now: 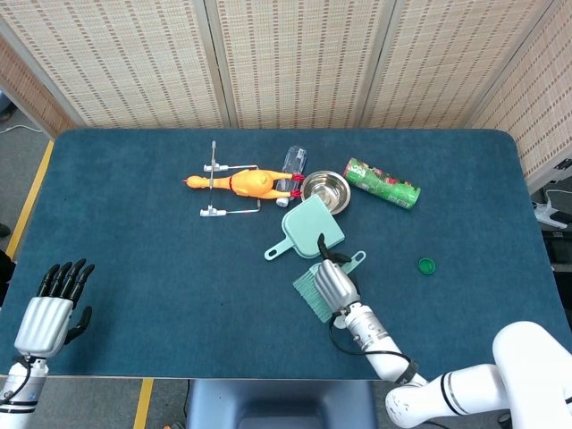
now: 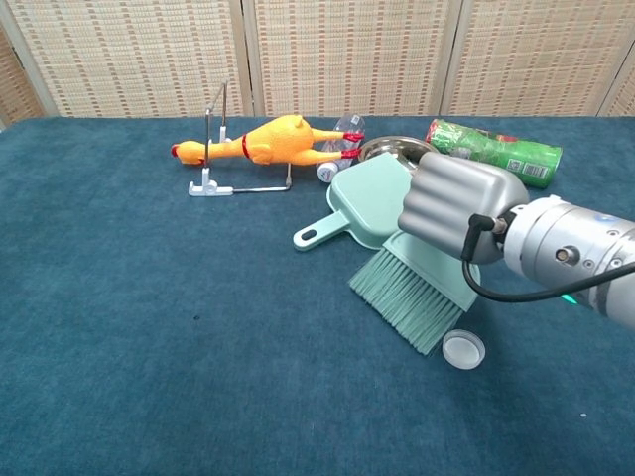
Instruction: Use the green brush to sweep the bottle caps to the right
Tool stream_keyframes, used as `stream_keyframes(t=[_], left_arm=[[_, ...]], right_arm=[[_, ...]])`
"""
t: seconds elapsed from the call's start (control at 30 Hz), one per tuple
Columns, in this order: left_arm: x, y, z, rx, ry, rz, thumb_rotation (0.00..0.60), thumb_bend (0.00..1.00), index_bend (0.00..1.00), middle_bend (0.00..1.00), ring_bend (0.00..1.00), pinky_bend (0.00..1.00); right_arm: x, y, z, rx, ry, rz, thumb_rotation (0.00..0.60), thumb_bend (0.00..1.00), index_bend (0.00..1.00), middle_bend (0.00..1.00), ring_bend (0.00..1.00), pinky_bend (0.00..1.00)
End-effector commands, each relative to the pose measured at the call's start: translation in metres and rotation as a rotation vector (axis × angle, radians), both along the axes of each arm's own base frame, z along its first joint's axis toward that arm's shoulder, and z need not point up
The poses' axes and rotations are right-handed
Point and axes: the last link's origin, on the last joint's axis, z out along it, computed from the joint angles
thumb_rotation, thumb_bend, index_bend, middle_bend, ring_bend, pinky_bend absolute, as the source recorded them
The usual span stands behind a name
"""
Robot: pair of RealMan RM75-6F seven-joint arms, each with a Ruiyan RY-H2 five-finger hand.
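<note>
Sweeping step: right hand point(image 2: 458, 206), fingers wrapped on the green brush point(image 2: 409, 291), bristles just left of the white bottle cap point(image 2: 462, 349); next, push rightward.

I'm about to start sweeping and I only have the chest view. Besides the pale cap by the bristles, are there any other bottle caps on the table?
Observer: Yes. The head view shows a green cap lying alone, to the right of the green brush and apart from it.
Operator: Where is my left hand?
Observer: The left hand is at the near left corner of the table, fingers extended, holding nothing.
Operator: Which way does the brush handle point?
Observer: Its tip sticks out past the right hand, toward the far right.
</note>
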Motion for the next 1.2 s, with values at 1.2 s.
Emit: stream_keyframes(t=[1.2], left_arm=[[-0.001,0.005,-0.018,-0.035,0.055,0.019,0.6,0.48,0.0,0.0,0.0,0.07]], right_arm=[[-0.142,-0.04,0.099,-0.288,0.224,-0.309,0.6,0.4,0.88,0.81,0.54,0.09]])
